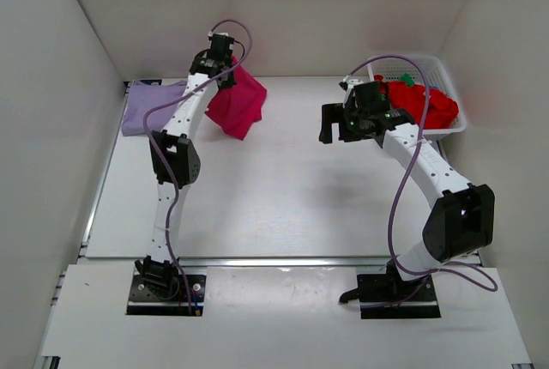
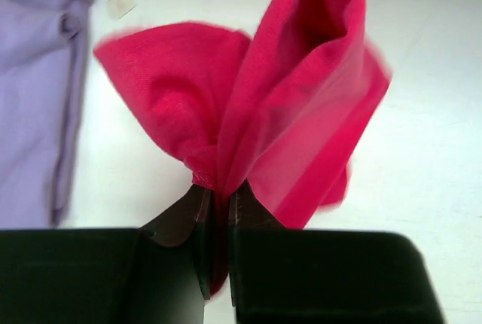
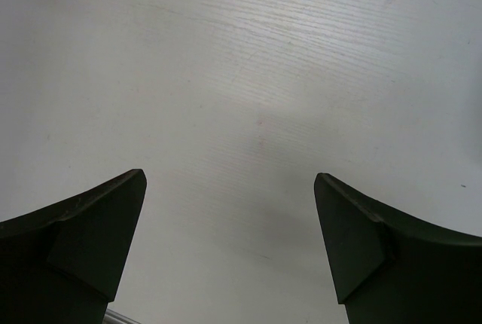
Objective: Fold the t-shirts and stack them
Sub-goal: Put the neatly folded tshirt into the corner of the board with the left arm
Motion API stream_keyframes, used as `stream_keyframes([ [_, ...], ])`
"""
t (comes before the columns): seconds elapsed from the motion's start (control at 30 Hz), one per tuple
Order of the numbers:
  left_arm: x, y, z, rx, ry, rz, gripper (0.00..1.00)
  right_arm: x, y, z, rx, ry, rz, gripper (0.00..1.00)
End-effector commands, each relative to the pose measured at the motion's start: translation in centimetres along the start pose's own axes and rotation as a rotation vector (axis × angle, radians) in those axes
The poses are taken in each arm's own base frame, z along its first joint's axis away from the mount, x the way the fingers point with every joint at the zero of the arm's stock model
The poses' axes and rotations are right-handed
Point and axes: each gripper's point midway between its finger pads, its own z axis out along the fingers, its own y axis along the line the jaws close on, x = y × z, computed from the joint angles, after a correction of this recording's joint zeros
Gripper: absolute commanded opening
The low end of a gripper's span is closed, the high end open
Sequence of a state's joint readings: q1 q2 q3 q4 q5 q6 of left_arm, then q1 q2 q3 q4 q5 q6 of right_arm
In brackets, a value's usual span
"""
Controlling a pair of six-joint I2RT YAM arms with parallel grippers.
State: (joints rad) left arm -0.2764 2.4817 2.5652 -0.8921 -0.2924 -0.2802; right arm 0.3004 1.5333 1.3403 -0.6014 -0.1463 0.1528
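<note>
My left gripper (image 1: 228, 70) is at the far left of the table, shut on a bunched fold of the magenta-pink t-shirt (image 1: 240, 103). The wrist view shows the cloth (image 2: 286, 113) pinched between the jaws of that gripper (image 2: 218, 196) and fanning out over the table. A pale lavender t-shirt (image 1: 150, 107) lies flat just left of it, its folded edge (image 2: 38, 98) visible from the left wrist. A red t-shirt (image 1: 426, 105) and a bit of green cloth (image 1: 408, 80) sit in the basket. My right gripper (image 1: 336, 129) hovers open over bare table (image 3: 230, 181), holding nothing.
The white lattice basket (image 1: 439, 66) stands at the back right, close behind the right wrist. White walls close in the table on the left, back and right. A small pale tag (image 2: 120, 1) lies on the table just right of the lavender shirt.
</note>
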Motion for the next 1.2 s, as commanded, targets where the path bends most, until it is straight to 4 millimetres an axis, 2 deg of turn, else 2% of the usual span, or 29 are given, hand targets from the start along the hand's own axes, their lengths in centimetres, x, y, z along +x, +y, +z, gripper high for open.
stream_keyframes([
  [0.0, -1.6, 5.4, -1.5, -0.084, 0.015, -0.033, 0.0, -1.7, 0.3, -1.0, -0.024, -0.077, -0.015, 0.92],
  [0.03, -2.9, 5.6, -2.0, -0.085, -0.017, -0.036, 0.0, -1.5, 0.1, -0.9, -0.018, -0.074, -0.008, 0.92],
  [0.07, -3.5, 6.7, -2.1, -0.09, -0.028, -0.058, 0.0, -1.6, 0.3, -1.0, -0.03, -0.079, -0.011, 0.93],
  [0.13, -3.7, 8.5, -1.5, -0.099, -0.027, -0.072, 0.0, -1.6, 0.5, -0.8, -0.041, -0.079, -0.01, 0.93],
  [0.33, -4.7, 10.8, -1.5, -0.067, -0.037, -0.064, 0.0, -1.1, 0.1, 0.1, -0.043, -0.058, -0.004, 0.93],
  [0.43, -5.2, 12.6, -1.6, -0.083, -0.046, -0.063, 0.0, -0.7, 0.5, 0.5, -0.059, -0.048, -0.003, 0.93],
  [0.47, -5.2, 12.6, -1.5, -0.073, -0.043, -0.066, 0.0, -1.0, 0.8, 0.5, -0.063, -0.058, -0.008, 0.92],
  [0.63, -7.0, 15.2, -2.6, -0.106, -0.091, -0.092, 0.0, 0.2, 1.1, 1.3, -0.072, -0.016, -0.008, 0.92],
  [0.7, -7.6, 15.5, -3.2, -0.102, -0.104, -0.091, 0.0, 0.3, 1.2, 1.6, -0.075, -0.013, -0.003, 0.93],
  [0.77, -8.5, 17.9, -3.9, -0.124, -0.128, -0.113, 0.0, 0.8, 1.2, 1.9, -0.074, 0.004, 0.002, 0.92],
  [0.93, -10.0, 20.7, -4.6, -0.151, -0.179, -0.141, 0.0, 0.9, 1.7, 2.4, -0.076, 0.014, -0.007, 0.92],
  [0.97, -10.4, 21.8, -4.8, -0.155, -0.193, -0.153, 0.0, 0.9, 1.5, 2.5, -0.067, 0.018, -0.005, 0.92],
  [1.03, -10.5, 22.4, -4.5, -0.158, -0.201, -0.164, 0.0, 1.0, 2.0, 2.5, -0.071, 0.024, -0.01, 0.92],
  [1.13, -10.2, 24.6, -3.0, -0.181, -0.2, -0.187, 0.0, 1.3, 2.2, 2.8, -0.069, 0.046, -0.012, 0.92],
  [1.17, -10.0, 24.4, -2.8, -0.178, -0.194, -0.184, 0.0, 1.3, 2.2, 2.8, -0.069, 0.046, -0.012, 0.92],
])
